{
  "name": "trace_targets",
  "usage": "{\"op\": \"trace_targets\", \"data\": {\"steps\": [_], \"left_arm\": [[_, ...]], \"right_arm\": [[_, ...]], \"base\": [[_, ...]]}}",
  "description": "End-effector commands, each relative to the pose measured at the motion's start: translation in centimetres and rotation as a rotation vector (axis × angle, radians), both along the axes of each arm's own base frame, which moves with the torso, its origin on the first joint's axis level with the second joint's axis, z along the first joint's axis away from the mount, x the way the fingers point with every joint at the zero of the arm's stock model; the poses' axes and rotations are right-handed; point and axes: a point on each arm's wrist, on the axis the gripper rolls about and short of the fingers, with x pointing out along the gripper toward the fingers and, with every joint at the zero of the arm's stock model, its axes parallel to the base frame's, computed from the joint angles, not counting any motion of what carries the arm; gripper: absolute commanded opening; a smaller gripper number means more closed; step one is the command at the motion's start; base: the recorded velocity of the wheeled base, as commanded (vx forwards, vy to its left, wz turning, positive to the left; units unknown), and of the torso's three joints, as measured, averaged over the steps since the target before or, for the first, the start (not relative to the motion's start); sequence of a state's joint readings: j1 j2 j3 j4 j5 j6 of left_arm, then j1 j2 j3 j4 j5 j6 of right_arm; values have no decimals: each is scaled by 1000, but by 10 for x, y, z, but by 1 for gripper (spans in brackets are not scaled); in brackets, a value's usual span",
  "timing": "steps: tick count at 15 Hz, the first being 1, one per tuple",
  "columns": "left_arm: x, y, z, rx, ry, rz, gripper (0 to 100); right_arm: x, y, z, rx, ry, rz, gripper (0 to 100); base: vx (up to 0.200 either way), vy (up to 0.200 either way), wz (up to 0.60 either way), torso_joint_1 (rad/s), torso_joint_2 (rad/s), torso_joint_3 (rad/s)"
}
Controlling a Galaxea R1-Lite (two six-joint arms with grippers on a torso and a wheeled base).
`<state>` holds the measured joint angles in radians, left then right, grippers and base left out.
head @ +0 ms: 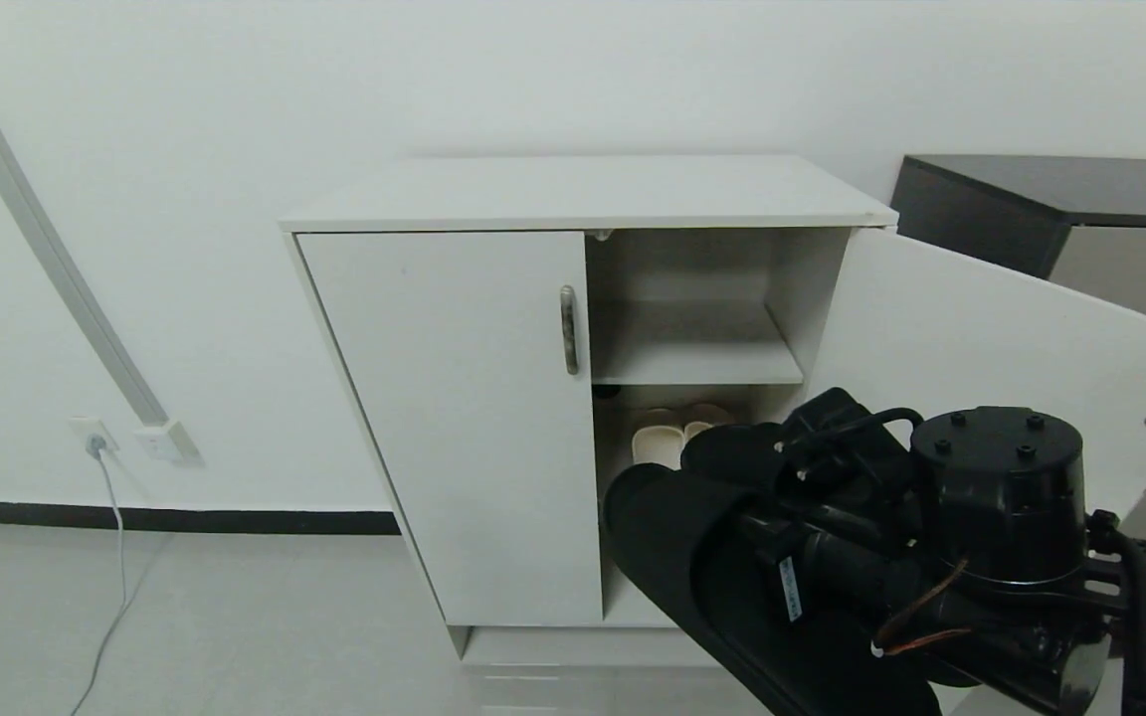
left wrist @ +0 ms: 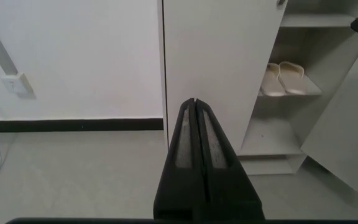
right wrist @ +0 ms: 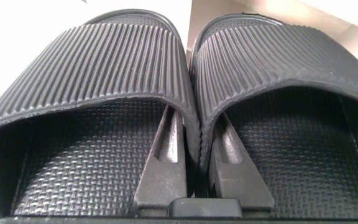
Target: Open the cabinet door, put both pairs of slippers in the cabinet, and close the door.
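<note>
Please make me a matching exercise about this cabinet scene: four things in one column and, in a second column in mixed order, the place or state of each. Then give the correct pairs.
Things:
1. beige slippers
2. black slippers
3. left cabinet door
4. right cabinet door

Place or state:
A. swung open
B. held by the right gripper
C. inside the cabinet
D. shut

Pairs: 1-C, 2-B, 3-D, 4-A.
</note>
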<state>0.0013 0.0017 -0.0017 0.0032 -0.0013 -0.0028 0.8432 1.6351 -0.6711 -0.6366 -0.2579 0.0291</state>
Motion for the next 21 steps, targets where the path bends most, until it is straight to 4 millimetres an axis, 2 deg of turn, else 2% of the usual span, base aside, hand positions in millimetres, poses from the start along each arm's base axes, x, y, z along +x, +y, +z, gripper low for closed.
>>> {"op": "trace_targets", "data": {"steps": [1,8,21], "left_arm": [[0,0,0,0,0,0,0],[0,0,0,0,0,0,0],[0,0,0,1,0,-2,0]], "right_arm": [[-1,1,-1,-2,2,4,0],[-1,2,-4,-9,7,5,0],[1,5,-7,-4,4,10,0]], "base": [[0,0,0,-85,456,369],[0,0,0,-32,400,371],[0,0,0,0,15,14]]}}
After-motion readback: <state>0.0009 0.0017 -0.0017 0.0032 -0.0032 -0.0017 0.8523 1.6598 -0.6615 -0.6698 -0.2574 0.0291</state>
